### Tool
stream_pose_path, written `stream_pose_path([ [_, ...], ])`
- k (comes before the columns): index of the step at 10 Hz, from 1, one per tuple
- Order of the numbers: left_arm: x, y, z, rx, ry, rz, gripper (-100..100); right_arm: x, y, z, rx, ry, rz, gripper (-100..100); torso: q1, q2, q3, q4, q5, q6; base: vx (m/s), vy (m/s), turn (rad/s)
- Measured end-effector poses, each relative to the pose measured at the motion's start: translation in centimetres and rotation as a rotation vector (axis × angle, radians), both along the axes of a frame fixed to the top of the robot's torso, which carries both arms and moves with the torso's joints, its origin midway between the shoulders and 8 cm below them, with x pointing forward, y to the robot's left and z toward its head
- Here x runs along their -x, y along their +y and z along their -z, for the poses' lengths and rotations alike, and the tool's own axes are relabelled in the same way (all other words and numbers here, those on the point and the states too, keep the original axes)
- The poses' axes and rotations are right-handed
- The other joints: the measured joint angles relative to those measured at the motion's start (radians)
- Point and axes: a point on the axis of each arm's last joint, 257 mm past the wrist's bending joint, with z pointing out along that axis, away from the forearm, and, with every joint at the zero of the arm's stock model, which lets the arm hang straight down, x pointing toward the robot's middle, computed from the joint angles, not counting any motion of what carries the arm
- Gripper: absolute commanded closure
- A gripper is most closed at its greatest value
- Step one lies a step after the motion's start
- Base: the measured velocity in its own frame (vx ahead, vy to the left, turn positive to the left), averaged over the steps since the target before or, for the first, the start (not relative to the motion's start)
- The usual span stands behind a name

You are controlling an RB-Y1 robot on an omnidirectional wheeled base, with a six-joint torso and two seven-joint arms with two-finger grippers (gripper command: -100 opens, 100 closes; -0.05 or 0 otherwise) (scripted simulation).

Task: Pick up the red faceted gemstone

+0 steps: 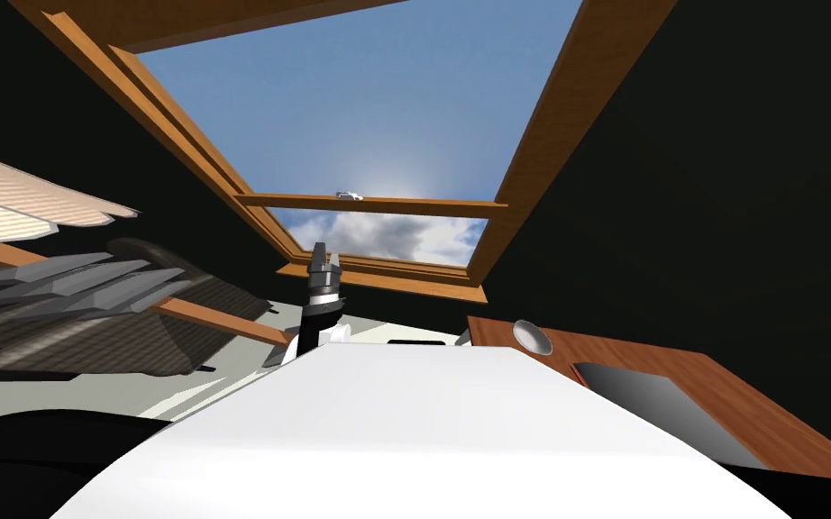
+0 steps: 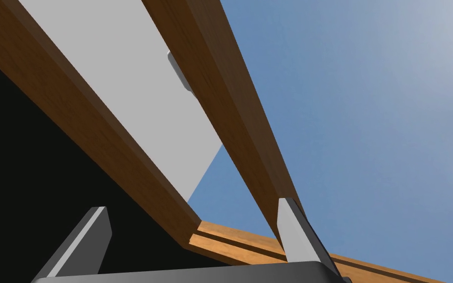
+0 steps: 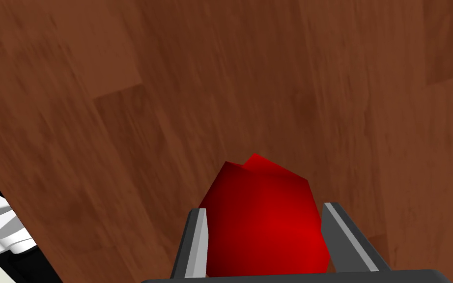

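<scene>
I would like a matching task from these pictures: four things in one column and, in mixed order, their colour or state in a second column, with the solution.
Things:
1. gemstone
2. left end effector
3. right end effector
4. round dish

Colour or state:
A. fingers open, raised before the window
B. grey, on the wooden table
C. red
D. shut on the gemstone

Pairs: 1-C, 2-A, 3-D, 4-B.

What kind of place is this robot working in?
Probably a room in a house, maybe a study: a wood-framed window looks out on blue sky, and a brown wooden table carries a grey bowl. The right gripper is shut on the red gemstone over brown wood.
</scene>
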Motion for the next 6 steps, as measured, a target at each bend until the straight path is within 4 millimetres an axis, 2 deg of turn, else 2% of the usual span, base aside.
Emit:
stream_pose_path([
  [5,0.0,0.0,0.0,0.000,0.000,0.000,0,1.4,-1.6,-1.6,0.002,-0.001,-0.012,100,0.002,-0.001,-0.001,0.000,0.000,-0.001,0.035,0.030,-0.018],
  [6,0.0,0.0,0.0,0.000,0.000,0.000,0,1.4,-1.6,-1.6,0.001,-0.001,-0.013,0,0.001,0.000,0.000,0.000,0.000,-0.001,0.000,0.000,0.000],
])
